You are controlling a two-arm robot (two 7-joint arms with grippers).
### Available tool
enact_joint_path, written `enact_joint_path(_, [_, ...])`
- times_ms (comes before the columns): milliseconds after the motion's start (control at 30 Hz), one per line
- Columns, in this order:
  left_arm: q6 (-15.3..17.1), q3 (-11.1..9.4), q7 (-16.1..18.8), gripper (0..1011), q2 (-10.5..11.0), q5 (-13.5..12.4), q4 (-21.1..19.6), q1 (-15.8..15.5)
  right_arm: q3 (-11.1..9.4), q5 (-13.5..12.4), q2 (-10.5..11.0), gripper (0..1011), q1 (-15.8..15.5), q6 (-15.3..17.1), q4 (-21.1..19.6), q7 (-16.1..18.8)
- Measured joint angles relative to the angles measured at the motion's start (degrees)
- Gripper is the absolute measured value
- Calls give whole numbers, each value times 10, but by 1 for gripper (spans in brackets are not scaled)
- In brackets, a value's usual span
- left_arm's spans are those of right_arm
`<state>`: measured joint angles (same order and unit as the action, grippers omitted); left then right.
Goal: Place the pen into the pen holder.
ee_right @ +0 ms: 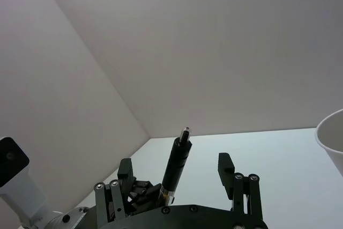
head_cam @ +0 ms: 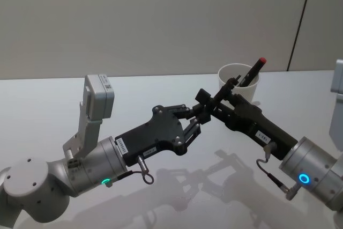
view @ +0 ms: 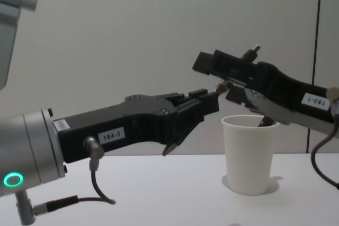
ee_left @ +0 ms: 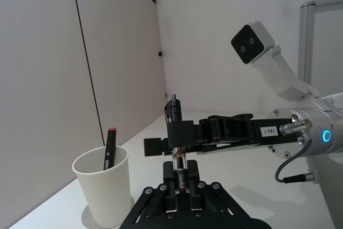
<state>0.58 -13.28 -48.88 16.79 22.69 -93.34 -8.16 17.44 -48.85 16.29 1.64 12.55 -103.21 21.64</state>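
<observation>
One red-capped pen [head_cam: 252, 73] already stands in the pen holder [head_cam: 238, 81]; a second pen [ee_right: 175, 164] is mid-handover above the bench [head_cam: 161, 89], clamped by the left end effector [ee_left: 181, 181], the right end effector [ee_right: 179, 167] spread wide around it; insertion remains.

A pale, glossy counter [head_cam: 161, 87] carries the white pen holder [head_cam: 239, 81], which stands upright at its far right side
</observation>
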Motion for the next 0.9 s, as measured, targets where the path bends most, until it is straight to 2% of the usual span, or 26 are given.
enact_joint_path(167, [0, 0, 0, 138, 0, 0, 0, 0, 1, -2, 1, 996, 0, -1, 0, 1])
enact_joint_path(367, [0, 0, 0, 138, 0, 0, 0, 0, 1, -3, 2, 862, 0, -2, -1, 2])
enact_joint_path(500, [0, 0, 0, 138, 0, 0, 0, 0, 1, -4, 2, 752, 0, -3, -1, 3])
enact_joint_path(533, [0, 0, 0, 138, 0, 0, 0, 0, 1, -4, 2, 692, 0, -3, -1, 3])
enact_joint_path(600, [0, 0, 0, 138, 0, 0, 0, 0, 2, -4, 2, 633, 0, -3, -1, 3])
enact_joint_path(633, [0, 0, 0, 138, 0, 0, 0, 0, 2, -4, 2, 633, 0, -3, -1, 3])
enact_joint_path(700, [0, 0, 0, 138, 0, 0, 0, 0, 2, -4, 2, 533, 0, -4, -1, 3])
enact_joint_path(733, [0, 0, 0, 138, 0, 0, 0, 0, 2, -4, 2, 533, 0, -4, -1, 3])
enact_joint_path(900, [0, 0, 0, 138, 0, 0, 0, 0, 2, -5, 2, 343, 0, -4, -1, 4])
